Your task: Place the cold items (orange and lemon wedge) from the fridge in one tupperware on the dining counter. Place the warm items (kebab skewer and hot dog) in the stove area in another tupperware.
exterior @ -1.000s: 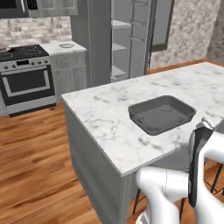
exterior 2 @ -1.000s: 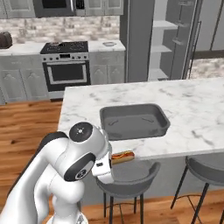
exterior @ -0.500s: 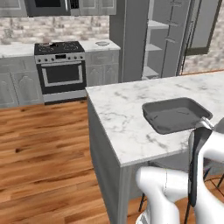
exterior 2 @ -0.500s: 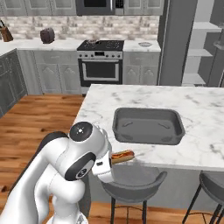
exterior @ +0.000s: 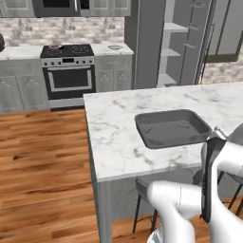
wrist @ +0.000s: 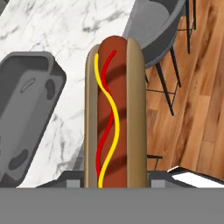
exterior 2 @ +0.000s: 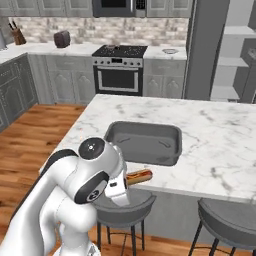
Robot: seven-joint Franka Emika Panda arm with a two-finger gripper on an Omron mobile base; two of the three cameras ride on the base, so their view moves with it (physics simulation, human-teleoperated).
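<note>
Orange-brown hot dog (wrist: 114,113) clamped in the gripper (wrist: 114,177) just beside the dark grey tupperware (wrist: 26,109) on marble.

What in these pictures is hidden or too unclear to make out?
- Gripper's fingers: in the right base view the arm's white body hides them.
- Hot dog: near end behind the arm in the right base view.
- Tray: near right corner behind the arm in the left base view.
- Small round thing beside the stove: too small to tell.
</note>
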